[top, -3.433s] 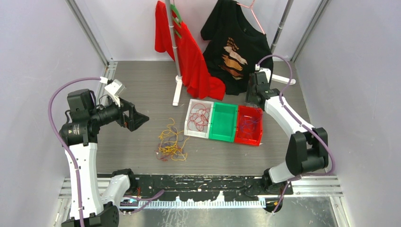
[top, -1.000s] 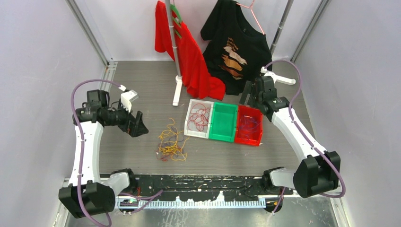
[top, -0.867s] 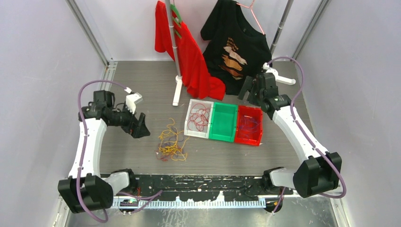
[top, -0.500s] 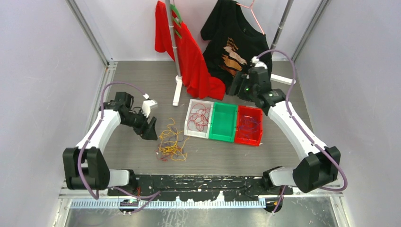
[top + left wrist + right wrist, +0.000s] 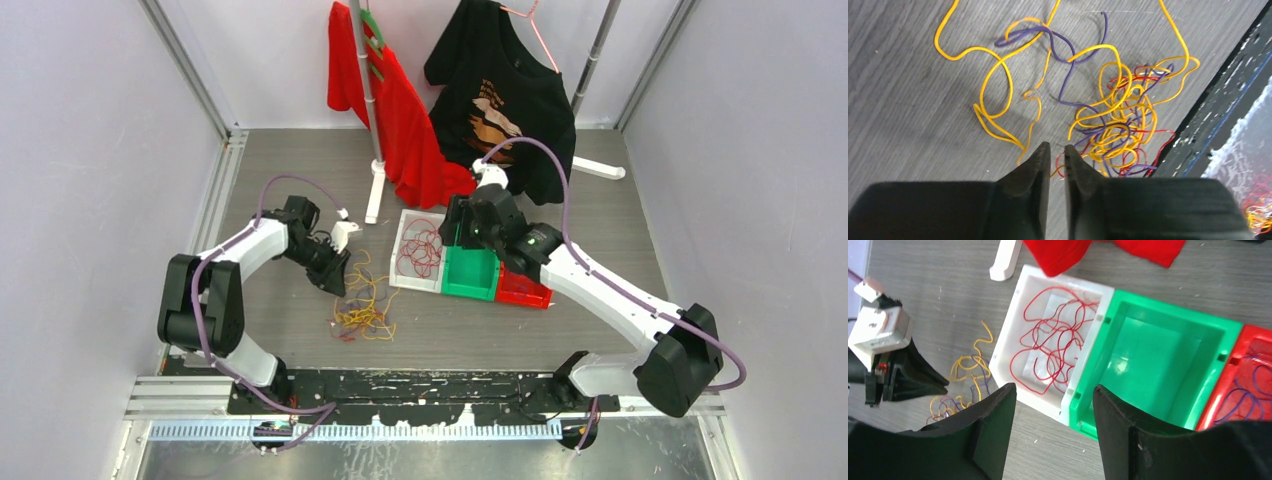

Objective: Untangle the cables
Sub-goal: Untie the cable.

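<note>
The cables (image 5: 362, 305) are a tangle of yellow, purple and red strands on the grey table; in the left wrist view the knot (image 5: 1118, 115) is densest to the right. My left gripper (image 5: 335, 281) is low at the pile's left edge. Its jaws (image 5: 1055, 146) stand nearly together with a thin slit, where a bit of yellow strand shows; I cannot tell if it is pinched. My right gripper (image 5: 453, 224) hovers open (image 5: 1054, 388) above the seam of the white and green bins, holding nothing.
White bin (image 5: 398, 264) holds red cables (image 5: 1058, 345). Green bin (image 5: 1158, 340) shows none. Red bin (image 5: 1248, 365), partly under my right arm, holds purple cables. A rack foot (image 5: 375, 190), red shirt (image 5: 405, 130) and black shirt (image 5: 500, 90) stand behind. Black rail (image 5: 420, 385) lines the near edge.
My left arm swung right and down to the pile, and its jaws closed. My right arm moved left from behind the red bin to over the white and green bins, jaws widening a little.
</note>
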Tool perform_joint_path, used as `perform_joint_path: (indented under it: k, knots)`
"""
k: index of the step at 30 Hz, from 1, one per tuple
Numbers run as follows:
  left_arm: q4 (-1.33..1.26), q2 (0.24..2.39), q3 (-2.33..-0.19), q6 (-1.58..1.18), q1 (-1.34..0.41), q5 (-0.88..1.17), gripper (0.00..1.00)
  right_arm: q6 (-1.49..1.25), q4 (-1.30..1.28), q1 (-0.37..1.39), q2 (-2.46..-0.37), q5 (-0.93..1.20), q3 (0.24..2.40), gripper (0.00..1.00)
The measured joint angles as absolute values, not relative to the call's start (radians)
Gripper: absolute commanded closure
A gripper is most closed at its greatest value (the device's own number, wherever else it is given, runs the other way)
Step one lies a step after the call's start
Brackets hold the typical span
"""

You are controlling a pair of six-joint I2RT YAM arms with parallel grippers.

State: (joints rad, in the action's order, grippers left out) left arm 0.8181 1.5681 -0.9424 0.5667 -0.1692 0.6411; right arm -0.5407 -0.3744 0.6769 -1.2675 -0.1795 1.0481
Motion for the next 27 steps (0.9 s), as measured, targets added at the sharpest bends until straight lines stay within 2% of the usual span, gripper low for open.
perform_joint_path:
  k: [4,10,17,20,22,25,27]
  knots:
    - [0.806,1.579,-0.942,0.559,-0.169,0.612,1.0,-0.539,-0.345,0.744,-1.267,-0.196,1.015,0.32]
    - [0.822,1.501,-0.966,0.57,-0.145,0.549,1.0,-0.475,-0.231,0.897,-1.298,-0.162,0.995,0.31]
    - [0.862,1.39,-1.001,0.639,-0.066,0.498,0.99,-0.405,-0.131,1.009,-1.557,-0.069,1.054,0.24]
    - [0.934,1.39,-1.023,0.69,-0.011,0.519,0.86,-0.365,-0.128,1.043,-1.63,-0.026,1.065,0.24]
    - [0.99,1.39,-1.038,0.717,0.012,0.542,0.67,-0.34,-0.127,1.059,-1.665,0.007,1.077,0.25]
    - [1.039,1.384,-1.04,0.751,0.016,0.566,0.54,-0.317,-0.127,1.074,-1.723,0.051,1.125,0.27]
    - [1.06,1.369,-1.039,0.767,0.015,0.576,0.48,-0.309,-0.128,1.077,-1.777,0.079,1.175,0.32]
